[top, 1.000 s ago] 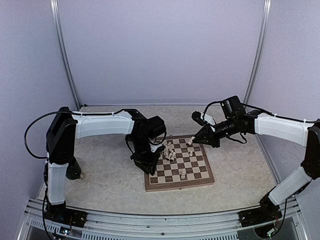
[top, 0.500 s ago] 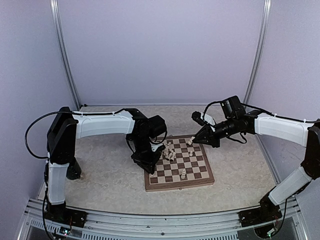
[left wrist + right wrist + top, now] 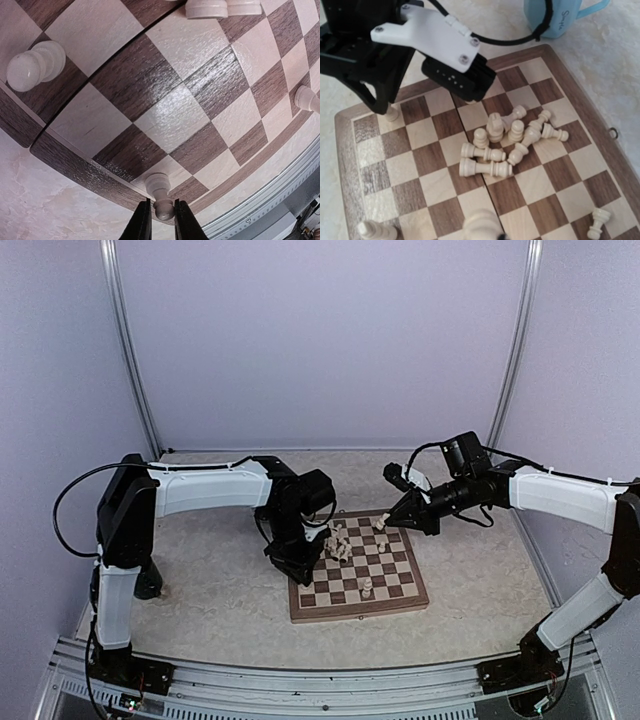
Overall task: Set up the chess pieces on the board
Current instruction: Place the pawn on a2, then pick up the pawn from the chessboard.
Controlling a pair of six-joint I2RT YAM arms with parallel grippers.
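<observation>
— Hardly anything has shifted since a second ago: the left arm (image 3: 200,490) leans a touch further right, and both grippers sit where they were. What does the left gripper (image 3: 161,222) have?
— Its two fingers (image 3: 142,225) are pressed onto the head of a pawn (image 3: 159,192), which stands on a square at the left edge of the board (image 3: 356,615), right against the rim
— And the right gripper (image 3: 388,523)?
— It hangs over the far side of the board, closed on a pale piece (image 3: 481,226). That piece fills the bottom of the right wrist view and hides the fingers there
— Where are the other chess pieces?
— Most lie in a heap (image 3: 512,140) near the board's middle, some toppled, some upright. One lone piece (image 3: 367,588) stands toward the near side, well apart from the heap
— Anything in the way?
— From the right wrist, the left arm covers the squares beside the heap. A black cable (image 3: 548,12) loops in front of a blue cup (image 3: 565,22), which stands on the table (image 3: 220,580) just beyond the board. A small metal latch (image 3: 612,133) sits at the board's rim
</observation>
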